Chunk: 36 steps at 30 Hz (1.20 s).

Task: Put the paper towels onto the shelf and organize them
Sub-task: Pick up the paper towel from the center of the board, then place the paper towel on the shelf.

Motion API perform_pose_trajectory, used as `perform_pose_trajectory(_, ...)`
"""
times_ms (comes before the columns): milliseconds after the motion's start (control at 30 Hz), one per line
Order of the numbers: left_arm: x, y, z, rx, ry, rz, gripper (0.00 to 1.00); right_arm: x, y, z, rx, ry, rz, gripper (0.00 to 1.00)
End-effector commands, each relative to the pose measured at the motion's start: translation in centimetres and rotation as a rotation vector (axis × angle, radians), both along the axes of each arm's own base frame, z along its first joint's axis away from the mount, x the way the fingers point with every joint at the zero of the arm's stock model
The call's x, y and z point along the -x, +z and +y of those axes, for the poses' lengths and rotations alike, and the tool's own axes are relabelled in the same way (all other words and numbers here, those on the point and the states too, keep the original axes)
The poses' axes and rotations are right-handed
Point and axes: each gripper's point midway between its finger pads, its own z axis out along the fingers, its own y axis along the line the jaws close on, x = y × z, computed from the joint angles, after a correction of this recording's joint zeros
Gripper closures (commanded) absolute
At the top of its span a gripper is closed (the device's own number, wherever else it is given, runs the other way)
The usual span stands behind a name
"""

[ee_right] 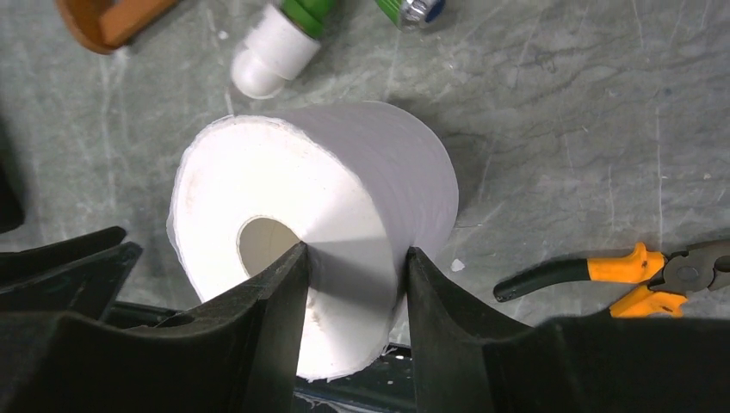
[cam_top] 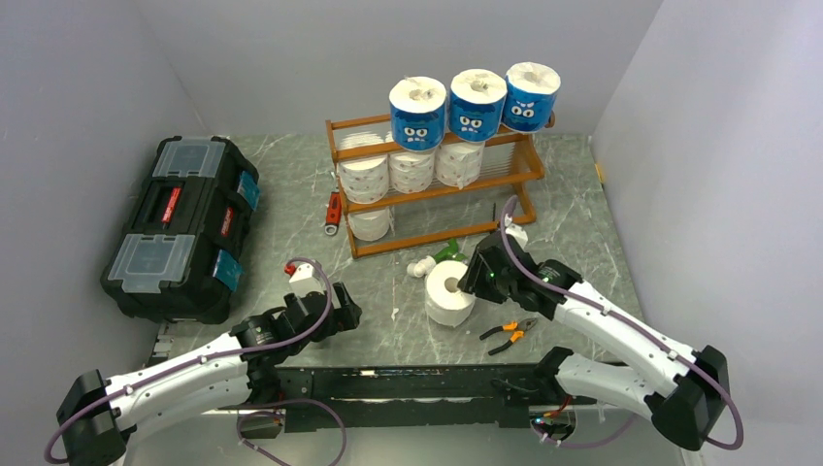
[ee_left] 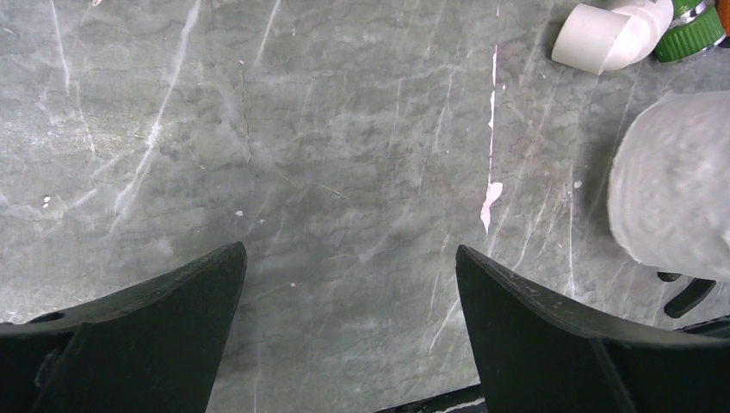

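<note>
Most paper towels (cam_top: 418, 113) already sat on the shelf (cam_top: 437, 241), blue ones on top. One white roll (ee_right: 327, 206) was left, just lifted off the worktop (cam_top: 291, 194) near it. The right fingers (ee_right: 275, 318) pinched its wall, one inside the hole. The left fingers (ee_left: 172, 301) hung wide apart, holding nothing.

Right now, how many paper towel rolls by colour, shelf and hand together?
Blue-wrapped rolls: 3, top tier of the shelf
White rolls on the shelf's lower tiers: 4 visible
White roll in the right hand: 1
Total: 8 visible
</note>
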Motion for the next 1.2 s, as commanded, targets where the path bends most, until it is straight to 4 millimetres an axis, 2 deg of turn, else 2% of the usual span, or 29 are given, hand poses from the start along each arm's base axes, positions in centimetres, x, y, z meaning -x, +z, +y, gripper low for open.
perform_pose_trajectory(0, -0.3, 0.8, -0.4, 0.027, 0.002, -0.022, 0.01, -1.5, 6.4, 0.9, -0.101, -0.009, -0.140, 0.77)
perform_pose_trajectory(167, -0.3, 0.8, -0.3, 0.030, 0.005, -0.023, 0.01, -3.4, 8.4, -1.4, -0.089, -0.140, -0.190, 0.91)
perform_pose_trajectory(367, -0.1, 0.9, -0.3, 0.038, 0.006, -0.015, 0.02, -6.5, 9.5, -1.8, -0.139, -0.215, -0.232, 0.95)
perform_pose_trajectory(767, -0.4, 1.7, 0.0, 0.029, 0.007, -0.047, 0.02, -12.1, 9.0, -1.4, -0.138, -0.280, -0.254, 0.96)
perform_pose_trajectory(1167, -0.4, 2.1, 0.2, 0.019, -0.001, -0.058, 0.01, -16.1, 7.9, 0.1, -0.168, -0.299, -0.249, 0.97)
